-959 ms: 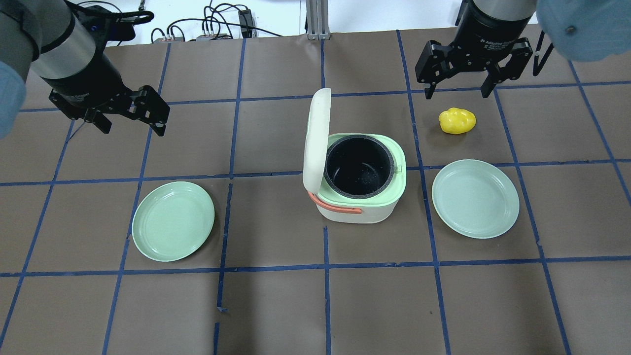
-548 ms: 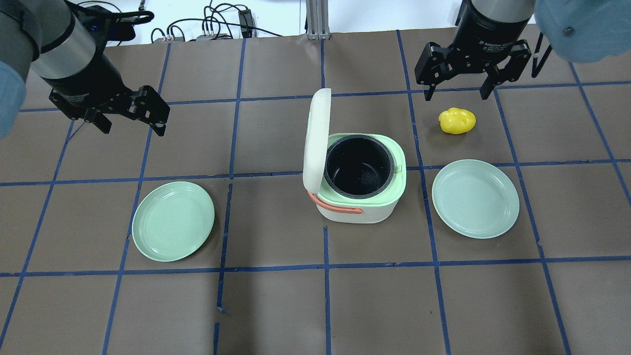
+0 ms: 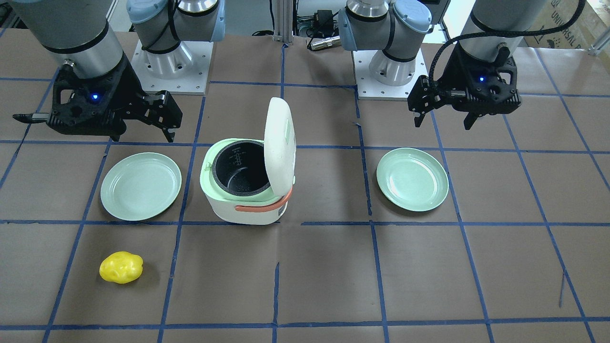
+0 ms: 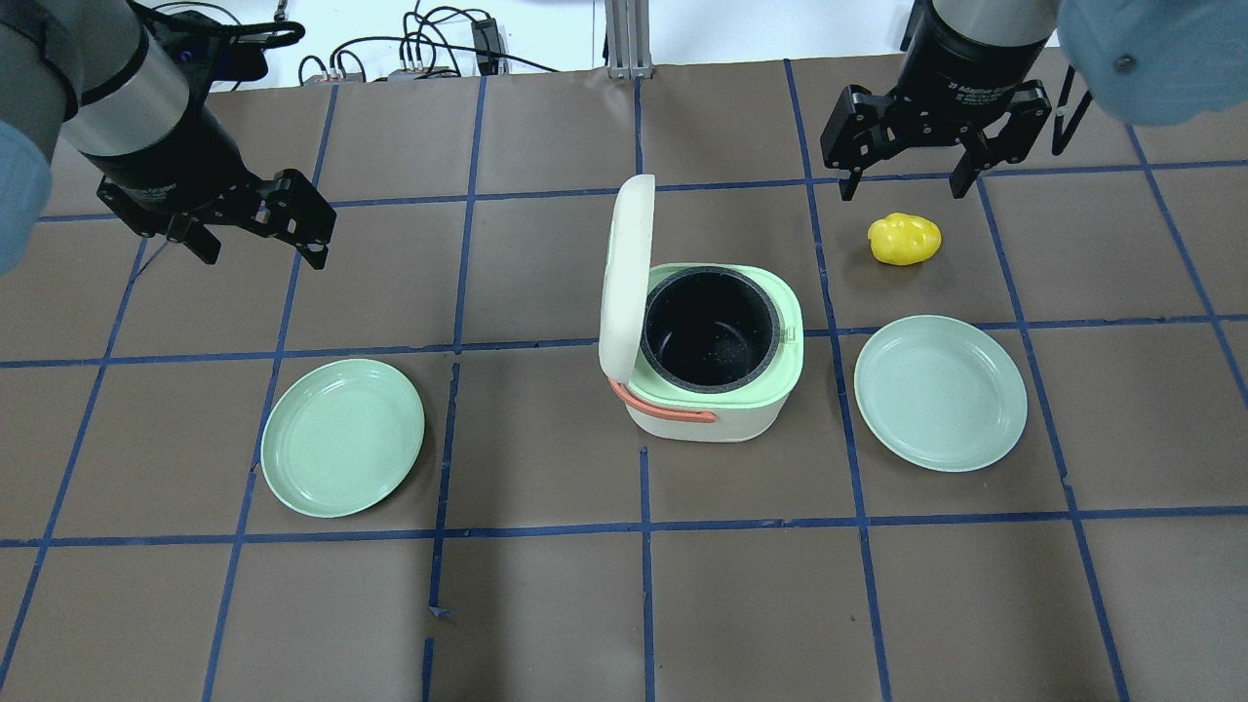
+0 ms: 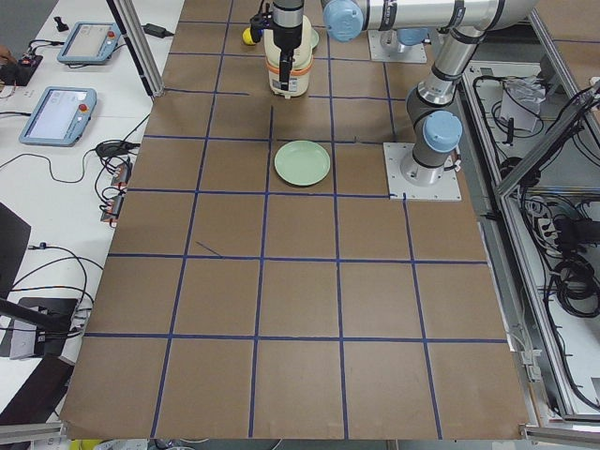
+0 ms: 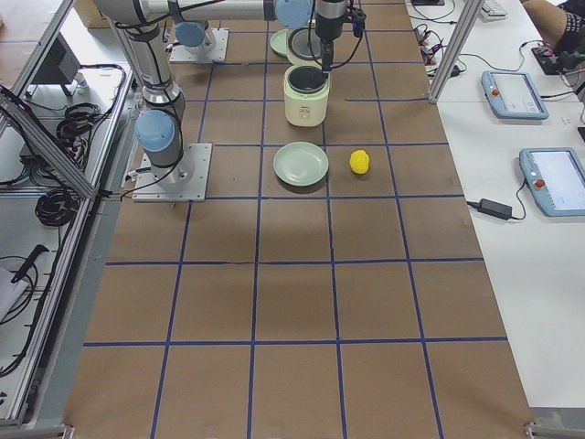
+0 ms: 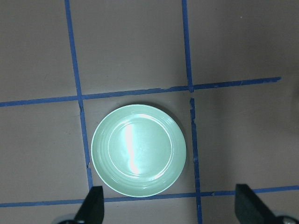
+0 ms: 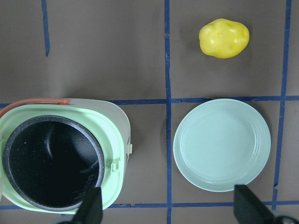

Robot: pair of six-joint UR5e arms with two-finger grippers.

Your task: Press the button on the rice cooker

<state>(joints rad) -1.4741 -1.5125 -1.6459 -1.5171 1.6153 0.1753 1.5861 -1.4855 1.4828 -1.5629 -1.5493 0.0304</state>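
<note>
The rice cooker (image 4: 717, 409) is white with a pale green rim and stands mid-table. Its lid (image 4: 624, 278) stands open and the black pot (image 4: 710, 331) is empty. A small tab (image 4: 788, 334) sticks out of the rim on the right. The cooker also shows in the front view (image 3: 243, 209) and the right wrist view (image 8: 114, 126). My left gripper (image 4: 263, 255) is open and empty, far to the cooker's left. My right gripper (image 4: 905, 185) is open and empty, beyond the cooker to its right. No button face shows clearly.
A green plate (image 4: 343, 437) lies left of the cooker, below the left wrist camera (image 7: 138, 150). A second plate (image 4: 941, 393) lies to its right. A yellow potato (image 4: 905, 239) lies just below the right gripper. Blue tape lines cross the brown table.
My right gripper has drifted very slightly. The left arm, cooker, plates and potato have not moved.
</note>
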